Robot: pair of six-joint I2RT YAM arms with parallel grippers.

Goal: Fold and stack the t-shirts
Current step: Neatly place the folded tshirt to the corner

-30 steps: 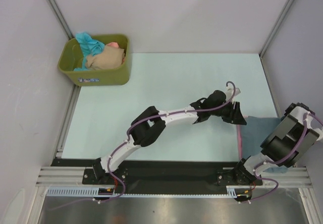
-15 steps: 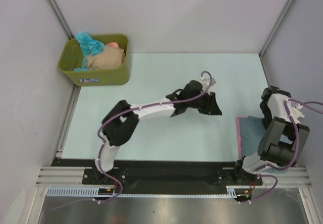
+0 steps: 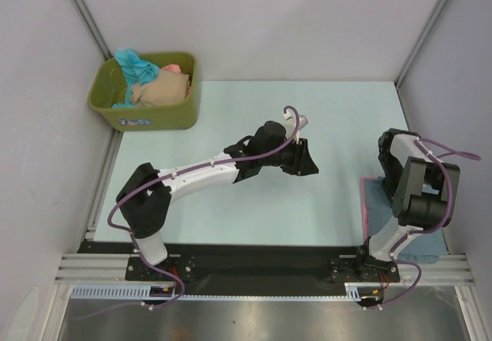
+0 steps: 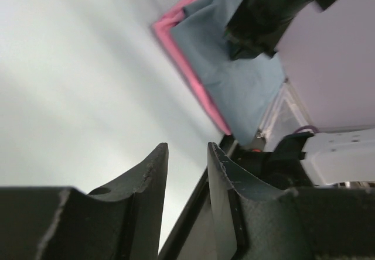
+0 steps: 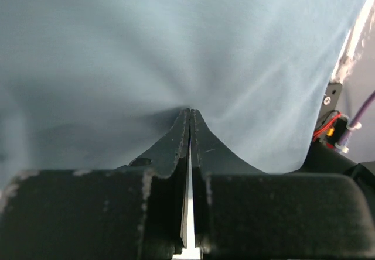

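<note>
A slate grey-blue t-shirt [image 3: 376, 204] lies folded on a pink t-shirt [image 3: 364, 201] at the table's right edge; only the pink shirt's left border shows. Both also show in the left wrist view, the blue shirt [image 4: 234, 78] and the pink shirt [image 4: 187, 67]. My right gripper [image 3: 390, 175] is shut, with its tips [image 5: 190, 110] pressed into the blue cloth [image 5: 176, 37], which creases around them. My left gripper [image 3: 305, 160] hovers over mid-table, left of the stack, its jaws a little apart and empty [image 4: 187, 146]. Teal [image 3: 134, 64], beige [image 3: 157, 89] and salmon [image 3: 175, 69] shirts sit in the tub.
The olive-green plastic tub [image 3: 154, 116] stands at the table's back left corner. The pale mat [image 3: 231, 126] lies between the tub and the stack. Grey walls close the left, back and right sides. The black base rail [image 3: 254, 260] runs along the near edge.
My left arm has drawn back leftward from the stack to mid-table. My right arm has shifted left and forward over the grey-blue shirt.
</note>
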